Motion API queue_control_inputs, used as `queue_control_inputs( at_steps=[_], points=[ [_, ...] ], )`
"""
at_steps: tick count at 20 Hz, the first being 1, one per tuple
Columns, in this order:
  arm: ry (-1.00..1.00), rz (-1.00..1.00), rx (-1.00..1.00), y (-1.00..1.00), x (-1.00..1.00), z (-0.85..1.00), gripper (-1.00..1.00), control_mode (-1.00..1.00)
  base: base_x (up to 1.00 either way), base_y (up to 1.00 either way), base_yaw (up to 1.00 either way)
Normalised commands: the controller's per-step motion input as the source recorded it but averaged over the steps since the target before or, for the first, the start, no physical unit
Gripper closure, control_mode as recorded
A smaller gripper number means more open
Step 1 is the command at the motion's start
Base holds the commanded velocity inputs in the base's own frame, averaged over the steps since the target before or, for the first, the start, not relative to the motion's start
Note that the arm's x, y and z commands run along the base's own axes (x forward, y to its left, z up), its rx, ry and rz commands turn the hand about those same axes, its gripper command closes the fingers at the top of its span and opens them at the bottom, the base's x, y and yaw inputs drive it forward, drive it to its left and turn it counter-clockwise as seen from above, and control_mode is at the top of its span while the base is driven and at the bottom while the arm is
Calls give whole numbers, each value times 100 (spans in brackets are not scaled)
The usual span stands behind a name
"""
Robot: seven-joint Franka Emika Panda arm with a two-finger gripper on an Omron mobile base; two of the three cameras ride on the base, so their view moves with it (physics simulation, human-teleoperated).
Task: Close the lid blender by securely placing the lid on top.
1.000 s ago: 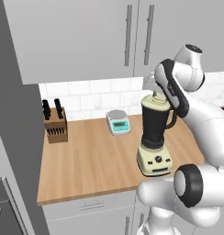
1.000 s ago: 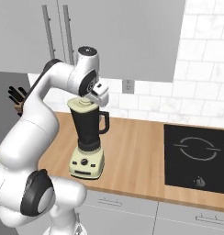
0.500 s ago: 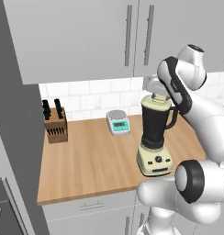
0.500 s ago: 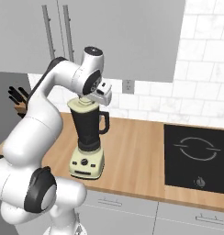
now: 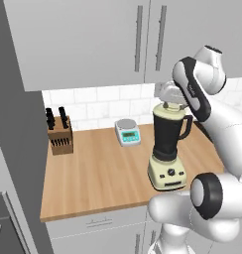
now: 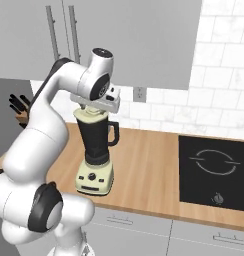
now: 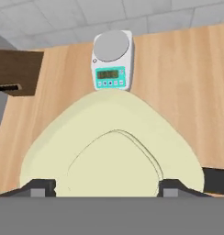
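Note:
The blender (image 5: 167, 141) (image 6: 96, 147) stands on the wooden counter, its dark jar on a cream base with a black knob. The pale cream lid (image 5: 167, 112) (image 6: 92, 115) (image 7: 109, 133) lies level on the jar's rim. My gripper (image 5: 169, 102) (image 6: 97, 106) (image 7: 104, 189) sits straight above it, pointing down. In the hand view the two fingertips (image 7: 42, 188) flank the lid's raised centre knob, still open. The jar's dark handle (image 7: 217, 180) pokes out at the right edge.
A grey-topped kitchen scale (image 5: 127, 132) (image 7: 112, 58) sits behind the blender by the tiled wall. A wooden knife block (image 5: 59, 136) (image 7: 15, 73) stands at the counter's left. A black cooktop (image 6: 214, 170) lies to the right. Wall cabinets (image 5: 143, 39) hang close overhead.
The hand has shifted only slightly above the jar; the lid stays on the rim.

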Motion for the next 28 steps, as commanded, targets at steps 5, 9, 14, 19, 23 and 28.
queue_control_inputs(
  at_steps=[5, 9, 14, 19, 23, 28],
  points=[
    [0, 14, -4, 0, -62, -36, -100, -100, 0, 0, 0],
    [0, 14, -3, 0, -69, -27, -100, -100, 0, 0, 0],
    [-10, 13, -3, 0, -89, -13, -100, -100, 0, 0, 0],
    [-19, 11, 0, -2, -78, -2, -100, -100, 0, 0, 0],
    [-19, 7, 0, -23, -68, 0, -100, -100, 0, 0, 0],
    [-23, 0, 1, -57, -55, -9, -100, -100, 0, 0, 0]
  ],
)
